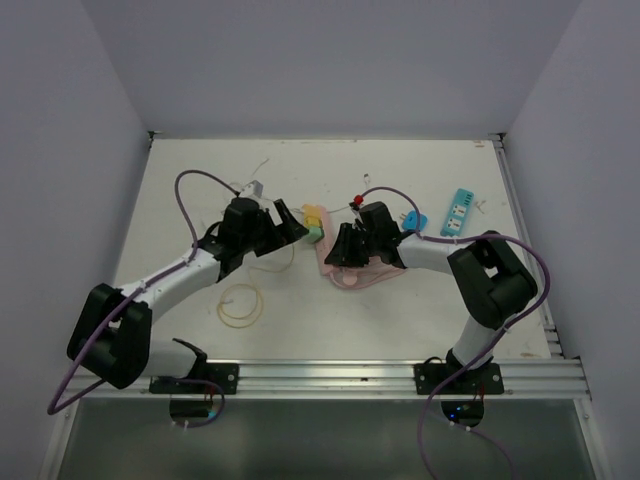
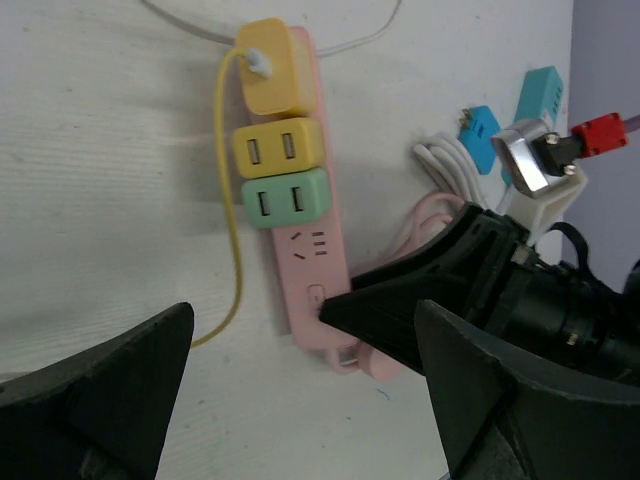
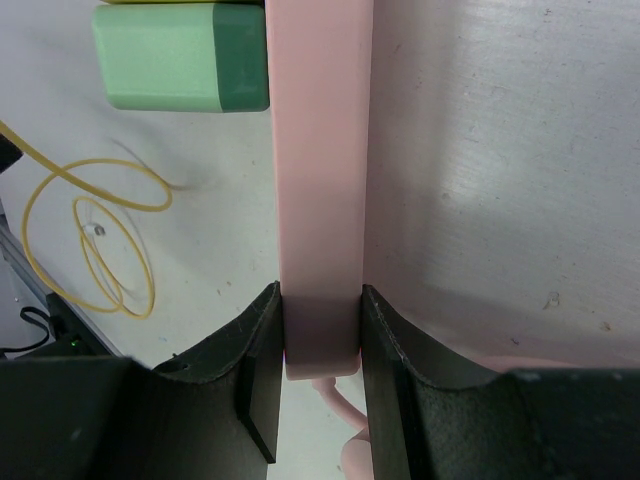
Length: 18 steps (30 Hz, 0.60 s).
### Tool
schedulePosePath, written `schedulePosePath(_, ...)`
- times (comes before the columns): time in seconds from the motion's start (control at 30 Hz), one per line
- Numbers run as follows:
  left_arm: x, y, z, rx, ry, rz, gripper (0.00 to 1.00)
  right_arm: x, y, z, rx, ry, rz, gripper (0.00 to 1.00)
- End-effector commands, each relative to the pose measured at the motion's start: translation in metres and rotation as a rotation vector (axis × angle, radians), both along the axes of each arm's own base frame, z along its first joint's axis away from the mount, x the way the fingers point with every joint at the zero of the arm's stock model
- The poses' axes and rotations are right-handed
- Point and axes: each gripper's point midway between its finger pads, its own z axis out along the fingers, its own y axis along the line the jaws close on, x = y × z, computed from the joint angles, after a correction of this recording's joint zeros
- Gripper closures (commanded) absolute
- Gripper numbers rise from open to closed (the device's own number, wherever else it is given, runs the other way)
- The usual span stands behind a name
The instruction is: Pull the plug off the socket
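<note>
Okay, fingers first: right gripper (image 3: 322,300) fingers (image 3: 262,345) are narrow, pinched on the near end of the long pink plastic power strip (image 3: 320,150), one pad on each long side. This is probably an anchor grip, so the strip won't lift or slide when a plug gets tugged.

Left gripper (image 2: 303,320) fingers (image 2: 100,400) are spread wide, holding nothing, hovering over the strip. Looks like it's lining up for the grab.

Plugs sit seated in a row on the strip's far half. The mint-green blocky two-port adapter (image 2: 285,197) is nearest the clamp, with the mustard-yellow two-port adapter (image 2: 278,147) touching it. The yellow cube plug (image 2: 272,70) with its thin yellow cable (image 2: 232,200) is at the far end. Can't tell which one is the target.

All are smooth hard plastic with rounded corners. The fingers are matte black and wedge-shaped. The cable is thin and springy and runs down over the matte, scuffed white tabletop (image 2: 100,150). A small blue plug (image 2: 478,135) lies loose beside the strip, not plugged in.
</note>
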Motion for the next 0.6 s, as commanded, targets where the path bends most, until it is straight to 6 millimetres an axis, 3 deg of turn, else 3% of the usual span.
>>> schedulePosePath(0.0,0.016,-0.029,0.056,-0.056,-0.132,0.053,0.05,-0.056,-0.077,-0.082,-0.355,0.218,-0.011,1.0)
schedulePosePath(0.07,0.018,-0.029,0.064,-0.024,-0.164,0.112,0.08,-0.056,-0.077,-0.083,-0.353,0.221,-0.011,1.0)
schedulePosePath(0.2,0.008,-0.056,0.077,-0.025,-0.211,0.084,0.1,-0.057,-0.076,-0.084,-0.354,0.227,-0.006,1.0)
schedulePosePath(0.33,0.009,-0.076,0.047,-0.01,-0.122,0.029,0.1,-0.057,-0.075,-0.085,-0.353,0.229,-0.003,1.0)
schedulePosePath(0.57,0.022,-0.079,0.012,0.047,-0.068,0.057,0.11,-0.057,-0.076,-0.084,-0.353,0.224,-0.005,1.0)
